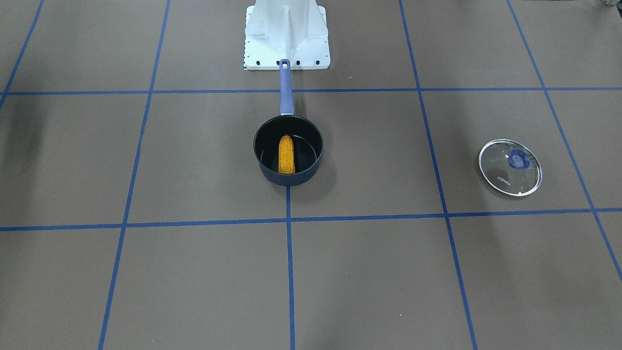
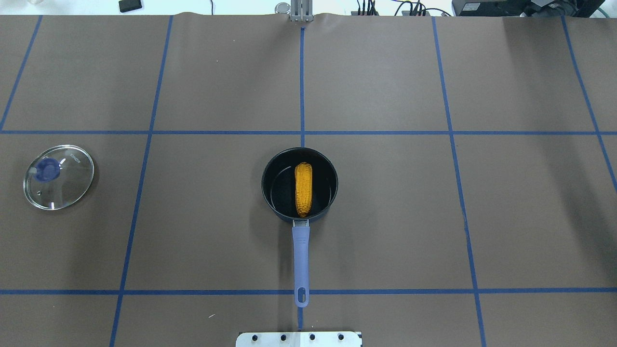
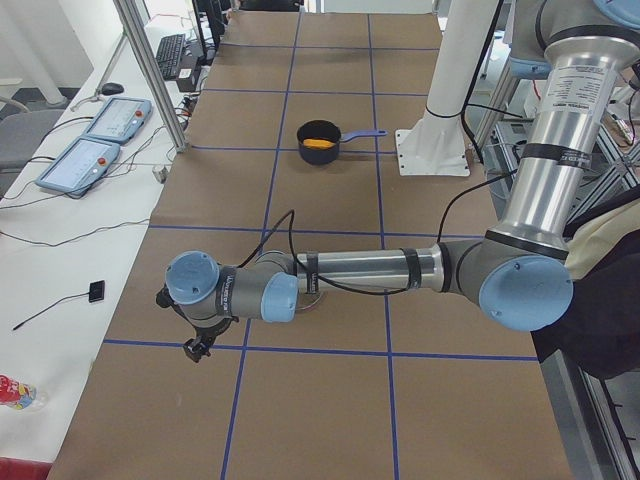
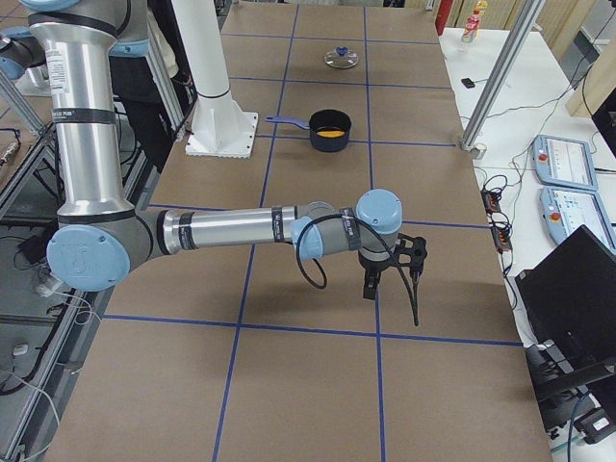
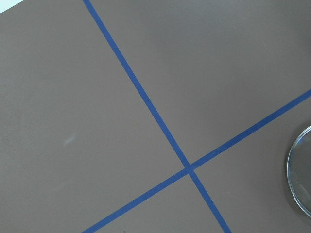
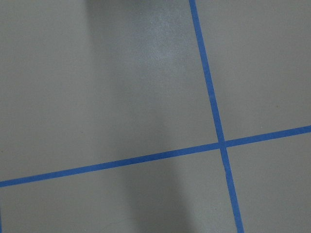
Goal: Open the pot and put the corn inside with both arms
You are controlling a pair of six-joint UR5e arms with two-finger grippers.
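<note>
Left end effector (image 3: 197, 338) is hanging low over the tabletop (image 2: 385, 217), with the lid (image 2: 59, 177) lying near it; it is spread wide. Right end effector (image 4: 373, 286) is hovering at the opposite end, equally wide open. Between both and well apart from each, the pot (image 2: 277, 185) is sitting uncovered, the corn (image 2: 303, 189) lying inside it.
</note>
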